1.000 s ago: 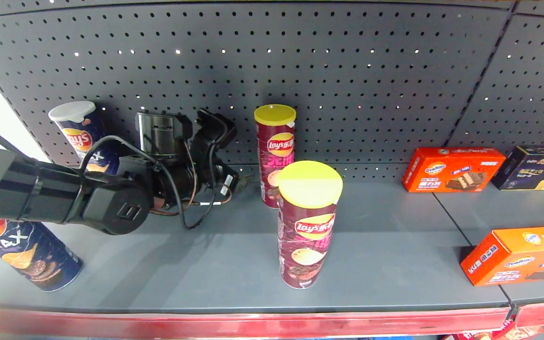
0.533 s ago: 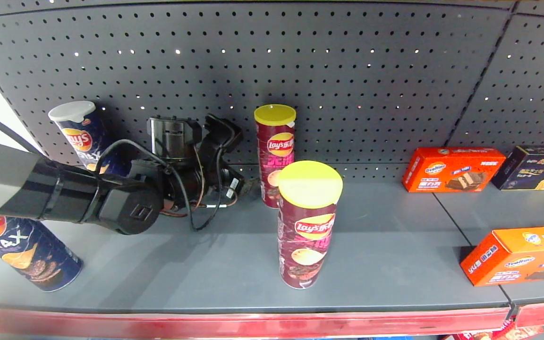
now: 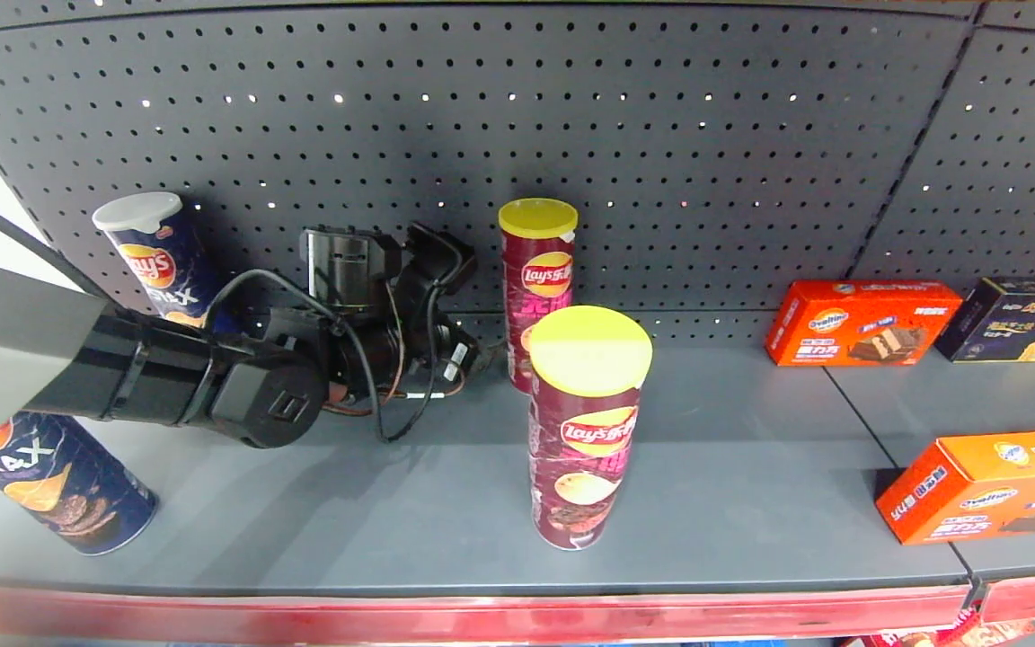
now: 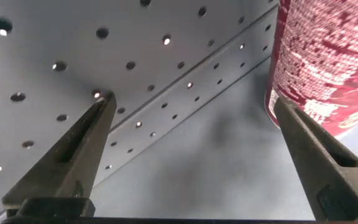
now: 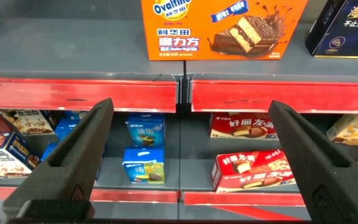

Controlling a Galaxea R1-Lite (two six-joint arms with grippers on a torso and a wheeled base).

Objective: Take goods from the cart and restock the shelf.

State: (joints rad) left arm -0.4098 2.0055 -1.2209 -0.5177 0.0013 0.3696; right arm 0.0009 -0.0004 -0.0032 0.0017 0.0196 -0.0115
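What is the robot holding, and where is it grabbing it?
Nothing is held. The left gripper is open beside the rear tall red chip can with a yellow lid; the right gripper is open too.

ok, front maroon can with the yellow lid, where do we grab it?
Grip the front maroon can around its mid-body, from the open front of the shelf. It stands upright, a tall round tube with bare shelf on both sides; the rear can blocks the back, and the yellow lid looks too wide.
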